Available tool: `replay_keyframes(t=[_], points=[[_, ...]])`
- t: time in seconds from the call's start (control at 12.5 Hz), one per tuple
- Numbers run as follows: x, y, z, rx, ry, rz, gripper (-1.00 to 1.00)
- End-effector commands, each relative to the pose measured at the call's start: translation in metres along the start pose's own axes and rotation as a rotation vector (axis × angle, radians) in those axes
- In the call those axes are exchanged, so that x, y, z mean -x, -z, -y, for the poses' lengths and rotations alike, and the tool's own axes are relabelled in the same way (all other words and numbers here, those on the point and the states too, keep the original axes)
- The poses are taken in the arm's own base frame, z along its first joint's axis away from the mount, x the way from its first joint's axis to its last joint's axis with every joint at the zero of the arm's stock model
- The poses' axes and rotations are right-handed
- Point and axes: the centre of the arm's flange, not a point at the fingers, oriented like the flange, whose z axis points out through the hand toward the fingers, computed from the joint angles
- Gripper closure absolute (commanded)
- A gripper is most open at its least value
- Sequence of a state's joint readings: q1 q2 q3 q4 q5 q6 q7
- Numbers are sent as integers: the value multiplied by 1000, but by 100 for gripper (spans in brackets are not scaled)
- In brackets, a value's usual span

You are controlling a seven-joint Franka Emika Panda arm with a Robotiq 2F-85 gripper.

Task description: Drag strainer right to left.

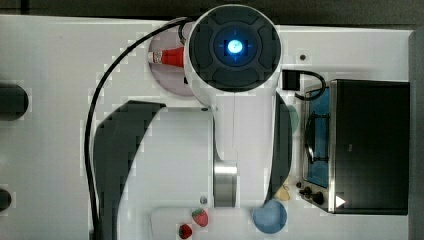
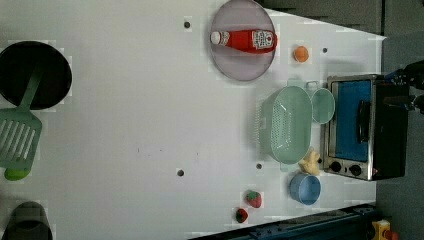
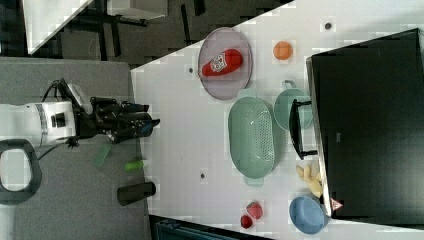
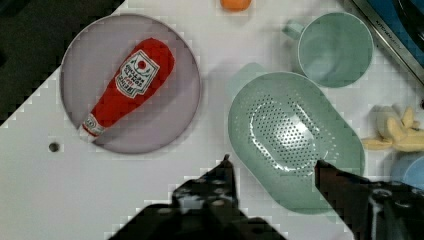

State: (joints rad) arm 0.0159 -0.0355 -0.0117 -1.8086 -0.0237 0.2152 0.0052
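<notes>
The strainer (image 2: 285, 125) is a pale mint-green oval colander with a dotted bottom. It lies on the white table beside the toaster oven (image 2: 365, 127), with the round mint mug (image 2: 322, 105) between them. In the right view the strainer (image 3: 251, 137) sits mid-table, and my gripper (image 3: 150, 122) hangs well away from it, off toward the right view's left. In the wrist view my gripper (image 4: 274, 165) is open with nothing between its dark fingers (image 4: 227, 170). The strainer (image 4: 295, 140) lies below and partly between the fingertips, not touched.
A ketchup bottle (image 4: 130, 85) lies on a purple plate (image 4: 170, 115) near the strainer. An orange ball (image 2: 301, 53), a blue bowl (image 2: 305, 188), a banana toy (image 4: 395, 132) and two strawberries (image 2: 254, 198) stand around it. A black pan (image 2: 32, 75) and green spatula (image 2: 17, 140) are at the left view's left.
</notes>
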Motion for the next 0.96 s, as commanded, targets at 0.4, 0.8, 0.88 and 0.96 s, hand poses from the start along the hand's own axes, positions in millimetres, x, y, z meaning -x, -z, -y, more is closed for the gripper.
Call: replay_keyframes(t=[0.4, 0.8, 0.88, 0.96], points=[[88, 38, -141, 33, -98, 23, -100], [62, -63, -109, 73, -193, 51, -100], [58, -95, -103, 83, -255, 56, -100], [54, -126, -97, 88, -333, 54, -100]])
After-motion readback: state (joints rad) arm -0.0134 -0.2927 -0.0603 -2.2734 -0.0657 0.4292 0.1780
